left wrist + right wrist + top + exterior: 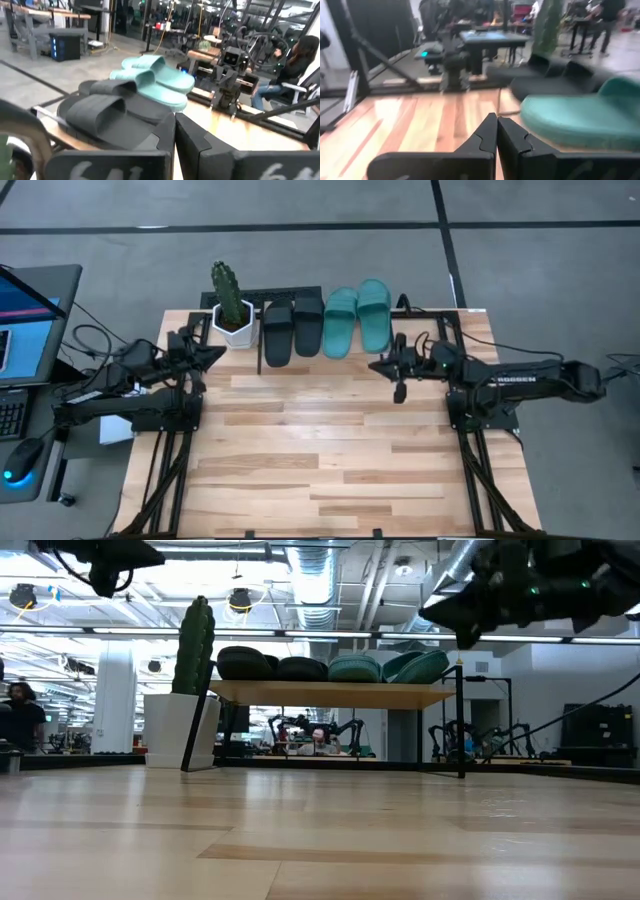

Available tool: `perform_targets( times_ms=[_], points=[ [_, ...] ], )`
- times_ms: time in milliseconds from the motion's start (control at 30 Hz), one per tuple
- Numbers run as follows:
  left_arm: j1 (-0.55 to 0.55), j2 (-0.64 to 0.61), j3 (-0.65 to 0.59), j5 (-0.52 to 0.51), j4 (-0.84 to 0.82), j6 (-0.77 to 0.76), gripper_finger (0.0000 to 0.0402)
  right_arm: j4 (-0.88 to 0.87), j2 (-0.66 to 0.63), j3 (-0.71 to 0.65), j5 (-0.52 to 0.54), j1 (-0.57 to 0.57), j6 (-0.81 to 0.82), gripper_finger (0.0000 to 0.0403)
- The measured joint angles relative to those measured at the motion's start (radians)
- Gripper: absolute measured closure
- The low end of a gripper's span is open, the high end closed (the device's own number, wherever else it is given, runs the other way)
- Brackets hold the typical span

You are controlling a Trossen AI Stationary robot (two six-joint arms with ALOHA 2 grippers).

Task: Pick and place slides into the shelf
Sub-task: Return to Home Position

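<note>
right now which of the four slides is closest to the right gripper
The teal slide at the right end of the row, nearest the right gripper; the other teal slide and both black slides lie farther left.

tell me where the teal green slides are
High view: the two teal green soft slides lie at the right end of the light wooden shelf, beside the two black slides.

Matt foam slides (pixel 322 322), wooden shelf (pixel 335 693)
</note>
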Motion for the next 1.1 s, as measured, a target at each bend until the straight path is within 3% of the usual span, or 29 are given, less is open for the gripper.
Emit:
perform_targets(
  times_ms=[267, 433, 533, 633, 800, 1033, 1100],
  points=[
    [0.000, 0.000, 0.000, 0.000, -0.029, -0.142, 0.0401, -0.083, 0.000, -0.010, -0.011, 0.080, 0.060, 0.0403],
    [0.000, 0.000, -0.005, -0.050, 0.027, -0.010, 0.0401, -0.171, 0.000, -0.011, 0.048, 0.158, 0.050, 0.0403],
    [-0.006, -0.007, -0.105, 0.007, 0.156, 0.059, 0.0401, -0.143, -0.001, -0.027, 0.092, 0.198, 0.009, 0.0403],
    [-0.017, -0.026, -0.267, 0.056, 0.408, 0.086, 0.0401, -0.071, -0.007, -0.071, 0.102, 0.222, 0.004, 0.0403],
    [-0.022, -0.078, -0.477, 0.156, 0.672, 0.114, 0.0401, 0.075, -0.038, -0.182, 0.105, 0.209, 0.041, 0.0403],
    [-0.023, -0.211, -0.577, 0.512, 0.730, 0.213, 0.0401, 0.210, -0.098, -0.326, 0.070, 0.223, 0.057, 0.0403],
    [-0.024, -0.245, -0.578, 0.546, 0.689, 0.216, 0.0401, 0.188, -0.098, -0.327, 0.070, 0.244, 0.054, 0.0403]
  ],
)
